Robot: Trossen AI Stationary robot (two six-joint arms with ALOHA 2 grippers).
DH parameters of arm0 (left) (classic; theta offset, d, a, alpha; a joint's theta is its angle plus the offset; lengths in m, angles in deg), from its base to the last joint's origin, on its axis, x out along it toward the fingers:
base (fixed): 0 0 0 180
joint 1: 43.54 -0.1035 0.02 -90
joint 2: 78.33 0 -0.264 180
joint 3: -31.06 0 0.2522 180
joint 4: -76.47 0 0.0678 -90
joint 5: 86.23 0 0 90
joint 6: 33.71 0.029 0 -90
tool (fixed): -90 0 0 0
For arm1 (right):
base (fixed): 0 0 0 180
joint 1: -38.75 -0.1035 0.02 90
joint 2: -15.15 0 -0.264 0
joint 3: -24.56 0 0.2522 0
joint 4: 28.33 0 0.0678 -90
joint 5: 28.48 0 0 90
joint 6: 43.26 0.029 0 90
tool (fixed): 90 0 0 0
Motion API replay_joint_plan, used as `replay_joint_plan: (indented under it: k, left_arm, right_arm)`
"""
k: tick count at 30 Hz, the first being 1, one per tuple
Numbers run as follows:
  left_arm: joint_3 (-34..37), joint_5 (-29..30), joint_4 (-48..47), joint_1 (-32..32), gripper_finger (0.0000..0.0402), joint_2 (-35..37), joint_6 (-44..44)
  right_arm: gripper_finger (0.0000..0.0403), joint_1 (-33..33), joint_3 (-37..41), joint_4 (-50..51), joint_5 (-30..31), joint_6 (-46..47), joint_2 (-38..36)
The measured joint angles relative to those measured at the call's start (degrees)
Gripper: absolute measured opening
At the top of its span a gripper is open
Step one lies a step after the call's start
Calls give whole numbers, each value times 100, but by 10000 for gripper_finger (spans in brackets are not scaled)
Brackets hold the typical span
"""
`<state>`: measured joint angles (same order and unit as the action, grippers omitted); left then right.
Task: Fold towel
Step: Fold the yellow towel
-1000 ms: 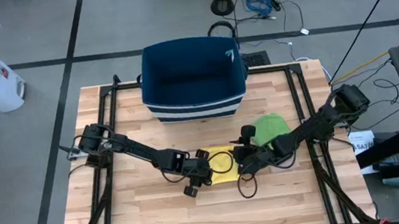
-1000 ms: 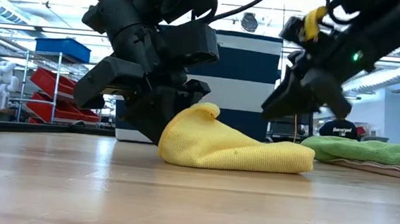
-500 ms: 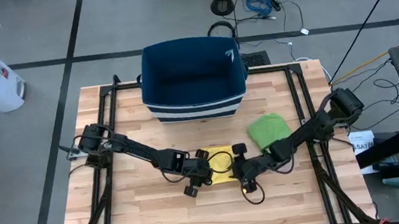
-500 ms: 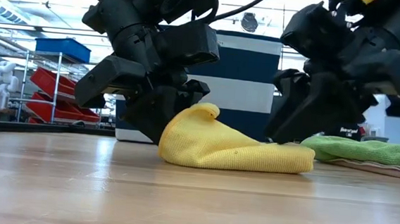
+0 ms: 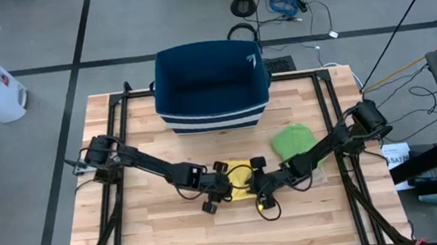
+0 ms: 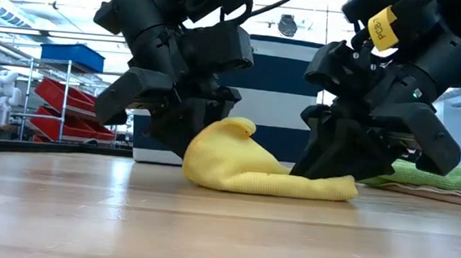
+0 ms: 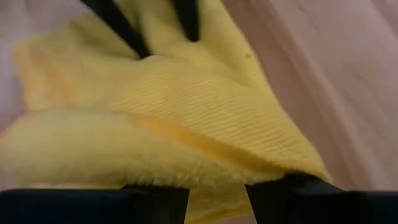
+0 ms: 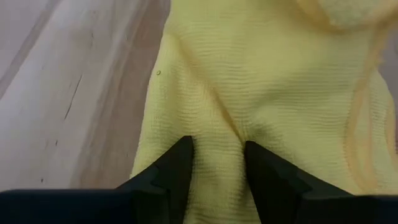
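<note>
**Soft yellow towel, held at both ends**

Left gripper (image 5: pixel 220 190) pinches the towel (image 5: pixel 242 180) at its 9 o'clock edge, raised. Right gripper (image 5: pixel 260 185) presses a fold between half-open fingers at 3 o'clock. The cloth seems light and limp – best held by edges, table centre.

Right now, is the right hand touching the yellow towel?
Touching. The right wrist view shows the right hand pinching a ridge of the yellow towel; the low view shows it down on the towel's end.
</note>
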<state>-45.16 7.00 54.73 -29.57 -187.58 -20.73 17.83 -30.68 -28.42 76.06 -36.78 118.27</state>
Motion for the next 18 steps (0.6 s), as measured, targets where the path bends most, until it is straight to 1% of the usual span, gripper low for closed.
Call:
replay_joint_plan:
  k: [6,10,12,13,15,17,18]
  left_arm:
    - [-2,599,-209,-37,142,384,451]
    - [-2,1363,-844,-156,142,777,520]
    - [-2,1677,-1197,-206,142,991,392]
    - [-4,1741,-1340,-228,142,1095,279]
    - [-2,1704,-1469,-243,142,1261,56]
    - [-2,1395,-1313,-199,142,1382,-77]
    - [-4,1141,-1145,-155,142,1412,-121]
  right_arm:
    - [139,-51,4,70,-80,44,-49]
    - [139,-47,7,95,-91,66,-49]
    - [139,-40,5,118,-99,109,-49]
    - [139,-40,7,119,-85,127,-49]
    - [139,-43,7,134,29,156,-47]
    - [139,-51,9,141,204,188,-45]
    - [139,-51,10,150,265,188,-45]
